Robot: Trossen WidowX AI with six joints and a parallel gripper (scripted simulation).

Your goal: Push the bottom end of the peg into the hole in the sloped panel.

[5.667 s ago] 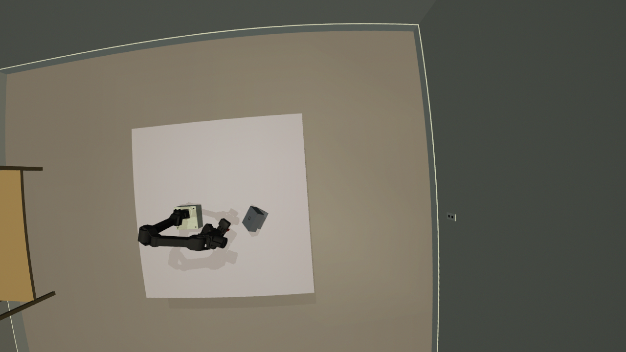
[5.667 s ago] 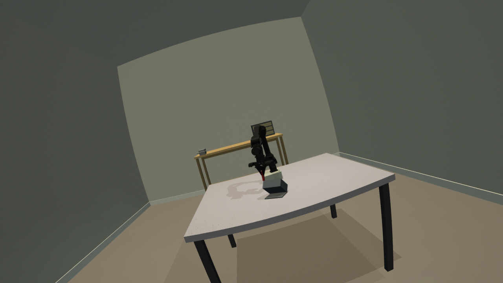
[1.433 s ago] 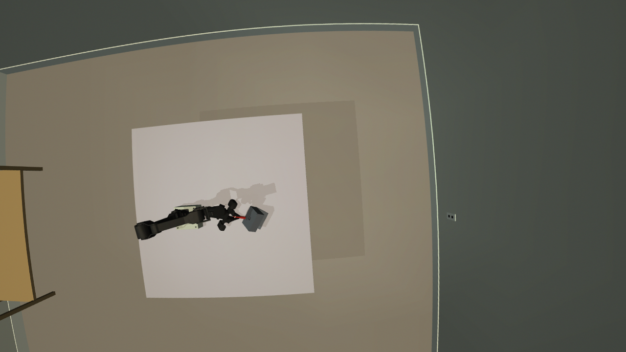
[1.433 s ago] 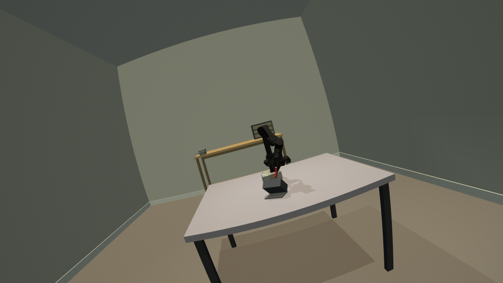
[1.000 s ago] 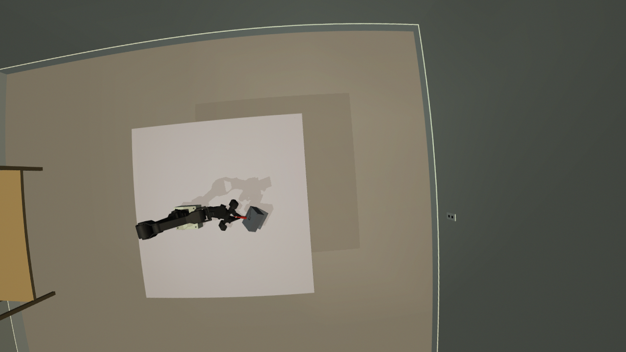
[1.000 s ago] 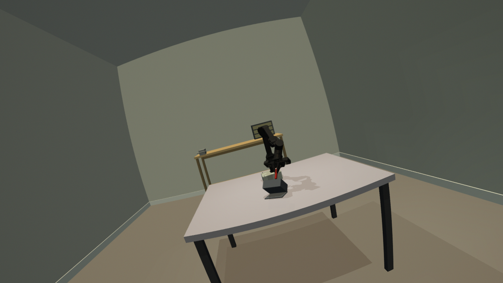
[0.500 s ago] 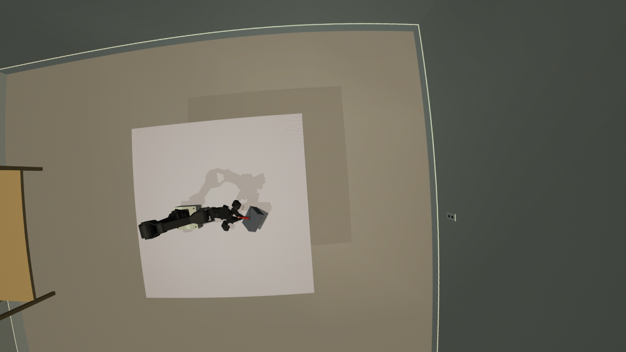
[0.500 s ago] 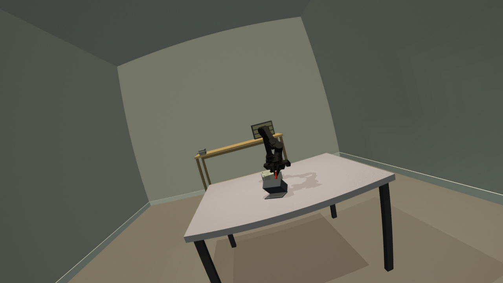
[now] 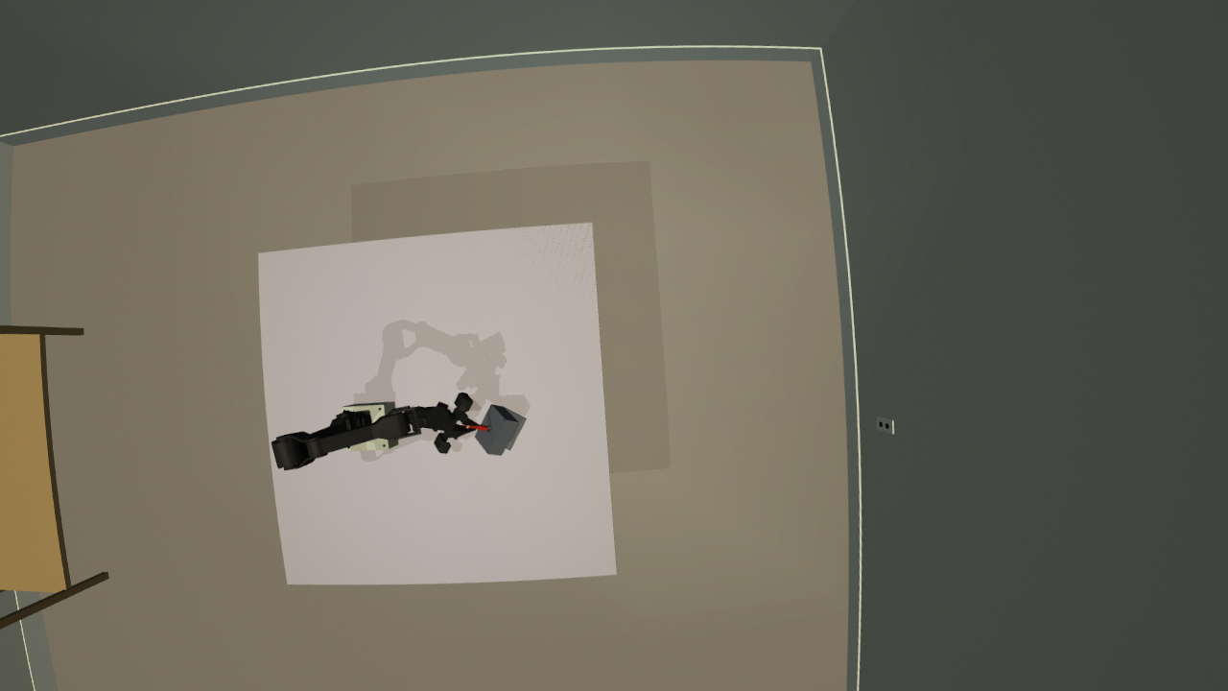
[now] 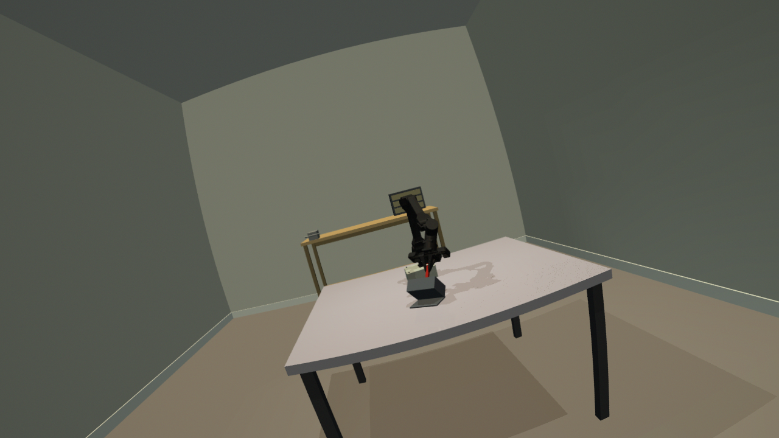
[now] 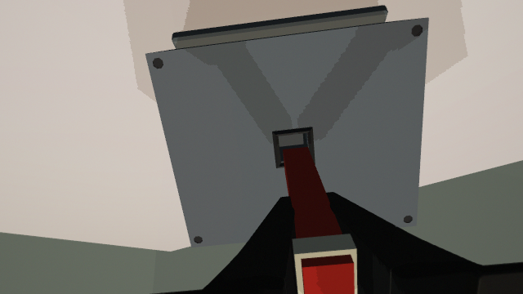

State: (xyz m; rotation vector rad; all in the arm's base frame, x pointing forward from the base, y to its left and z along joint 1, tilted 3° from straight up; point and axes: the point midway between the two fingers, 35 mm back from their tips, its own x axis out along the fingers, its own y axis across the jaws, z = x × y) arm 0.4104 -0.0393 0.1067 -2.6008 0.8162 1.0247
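The gripper is closed on a red square-section peg, which extends forward from between the black fingers. The peg's far end lies inside the square hole at the centre of the grey sloped panel. A dark screw marks each panel corner. Pale table surface surrounds the panel.

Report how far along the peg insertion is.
Done: the red peg is off the table, clamped in the gripper. In hand: its lower end has entered the square hole in the grey sloped panel. Left: push until it bottoms out, release, back the gripper away.
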